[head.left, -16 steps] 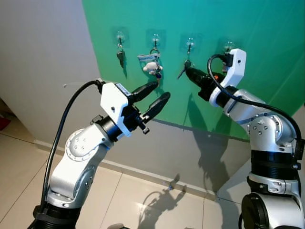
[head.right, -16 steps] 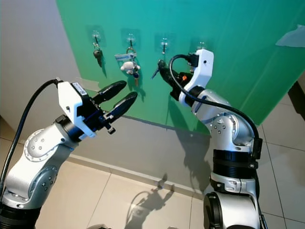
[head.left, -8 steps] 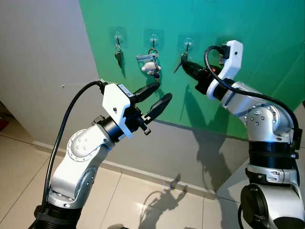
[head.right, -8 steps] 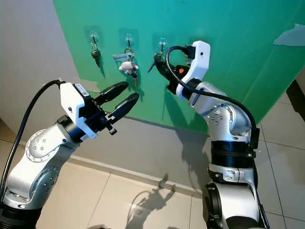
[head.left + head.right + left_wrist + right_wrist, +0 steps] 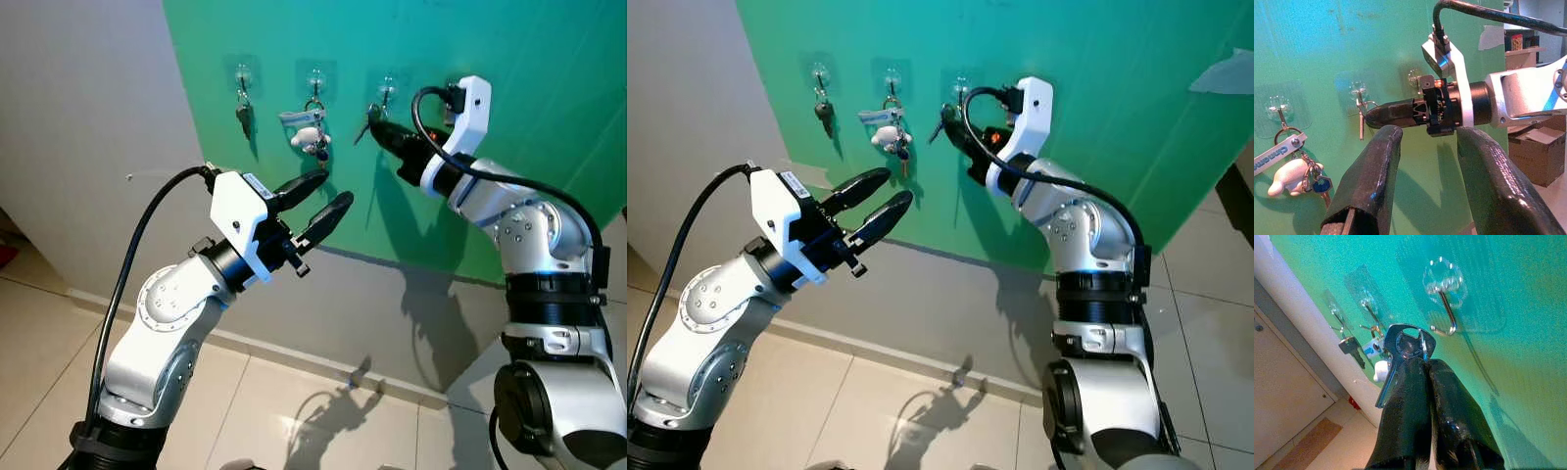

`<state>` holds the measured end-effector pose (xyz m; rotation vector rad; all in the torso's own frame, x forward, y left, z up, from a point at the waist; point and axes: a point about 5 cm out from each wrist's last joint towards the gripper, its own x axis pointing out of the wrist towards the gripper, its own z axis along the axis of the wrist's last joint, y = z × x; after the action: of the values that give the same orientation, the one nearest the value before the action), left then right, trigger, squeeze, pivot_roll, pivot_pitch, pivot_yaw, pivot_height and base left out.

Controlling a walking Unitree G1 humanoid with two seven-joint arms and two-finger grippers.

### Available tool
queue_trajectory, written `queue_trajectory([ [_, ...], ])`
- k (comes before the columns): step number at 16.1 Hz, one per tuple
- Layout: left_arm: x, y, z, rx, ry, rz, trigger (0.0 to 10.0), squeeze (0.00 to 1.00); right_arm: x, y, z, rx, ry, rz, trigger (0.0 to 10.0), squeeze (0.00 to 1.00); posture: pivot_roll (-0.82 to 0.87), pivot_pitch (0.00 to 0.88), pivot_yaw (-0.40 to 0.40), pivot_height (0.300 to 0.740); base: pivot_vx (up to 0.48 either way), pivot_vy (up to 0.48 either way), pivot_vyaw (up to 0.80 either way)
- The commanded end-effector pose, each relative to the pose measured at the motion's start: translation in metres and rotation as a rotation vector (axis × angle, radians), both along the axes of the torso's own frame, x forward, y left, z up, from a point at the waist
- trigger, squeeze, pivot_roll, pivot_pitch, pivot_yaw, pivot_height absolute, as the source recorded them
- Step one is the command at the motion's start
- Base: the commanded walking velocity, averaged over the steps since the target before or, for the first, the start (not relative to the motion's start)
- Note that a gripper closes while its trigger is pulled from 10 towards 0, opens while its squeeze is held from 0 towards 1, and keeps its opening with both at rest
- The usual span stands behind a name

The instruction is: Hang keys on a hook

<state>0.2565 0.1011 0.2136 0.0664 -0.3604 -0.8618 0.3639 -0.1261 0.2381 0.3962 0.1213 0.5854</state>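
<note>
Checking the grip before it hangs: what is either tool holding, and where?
The right tool pinches a silver key at its head, by the ring. The left tool is open, holding nothing.

To the right of the spread left hand [image 5: 1425, 191], the right hand [image 5: 1371, 116] (black-tipped) touches the key [image 5: 1360, 126] at its hook [image 5: 1358, 98].

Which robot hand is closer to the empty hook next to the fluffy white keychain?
The right. The right end effector, pinching a key, is right beside that hook. The left end effector hangs open, away from the wall.
</note>
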Motion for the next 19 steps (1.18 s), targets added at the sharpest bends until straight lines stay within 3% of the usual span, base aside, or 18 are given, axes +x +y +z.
queue_trajectory([
  [1, -0.002, 0.000, 0.001, 0.009, -0.009, -0.003, 10.0, 0.00, 0.003, 0.000, 0.008, -0.007, -0.033, 0.001, 0.0, 0.00, 0.07, 0.000, -0.002, 0.740, 0.000, 0.000, 0.00],
  [9, -0.002, 0.001, 0.002, 0.010, -0.010, -0.002, 10.0, 0.00, 0.010, -0.004, 0.012, -0.004, -0.051, -0.014, 0.0, 0.00, 0.07, 0.000, 0.000, 0.740, 0.000, 0.000, 0.00],
  [19, -0.001, 0.002, 0.002, 0.014, -0.009, 0.002, 10.0, 0.00, 0.019, -0.010, 0.001, 0.028, 0.010, -0.005, 0.0, 0.00, 0.08, 0.000, 0.000, 0.740, 0.000, 0.000, 0.00],
])
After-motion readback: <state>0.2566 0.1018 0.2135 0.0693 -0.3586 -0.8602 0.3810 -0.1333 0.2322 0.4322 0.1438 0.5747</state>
